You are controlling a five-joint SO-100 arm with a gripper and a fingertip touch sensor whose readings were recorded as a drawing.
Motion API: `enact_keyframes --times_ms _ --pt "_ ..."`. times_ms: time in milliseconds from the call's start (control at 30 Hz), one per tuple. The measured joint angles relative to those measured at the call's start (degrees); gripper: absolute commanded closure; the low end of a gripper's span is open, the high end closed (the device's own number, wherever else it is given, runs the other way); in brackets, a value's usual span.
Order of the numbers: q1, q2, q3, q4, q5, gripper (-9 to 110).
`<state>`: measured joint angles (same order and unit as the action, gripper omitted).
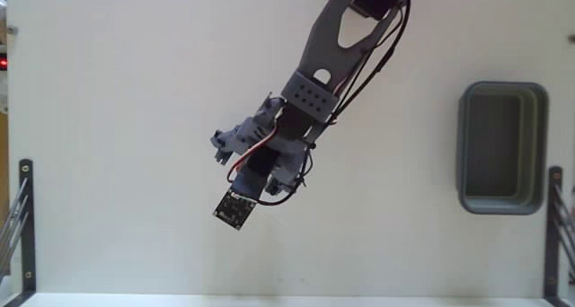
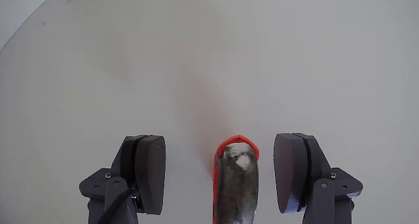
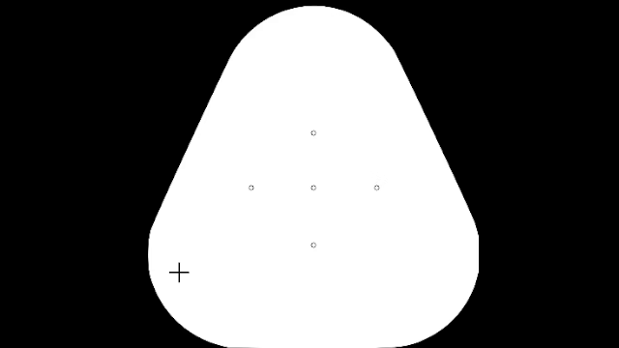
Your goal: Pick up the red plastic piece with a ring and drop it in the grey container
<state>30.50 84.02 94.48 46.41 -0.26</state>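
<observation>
In the wrist view the red plastic piece (image 2: 215, 168) lies between my two dark pads, a thin red-orange rim around a dull grey middle, running off the bottom edge. It sits nearer the right pad (image 2: 292, 171) than the left pad (image 2: 149, 171), with a gap on each side. My gripper (image 2: 221, 160) is open around it. In the fixed view the arm's gripper end (image 1: 232, 145) hangs over the middle of the white table and hides the piece. The grey container (image 1: 503, 88) stands far off at the right edge, nothing visible inside.
Black metal brackets stand at the table's lower left (image 1: 23, 219) and lower right (image 1: 555, 228) corners. A small red indicator light (image 1: 3, 63) glows at the left edge. The wrist camera board (image 1: 235, 208) hangs below the arm.
</observation>
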Motion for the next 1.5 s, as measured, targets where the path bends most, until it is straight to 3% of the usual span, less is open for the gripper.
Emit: enact_keyframes --times_ms 1500 --pt "0.0 -1.1 3.8 -5.4 0.2 -6"
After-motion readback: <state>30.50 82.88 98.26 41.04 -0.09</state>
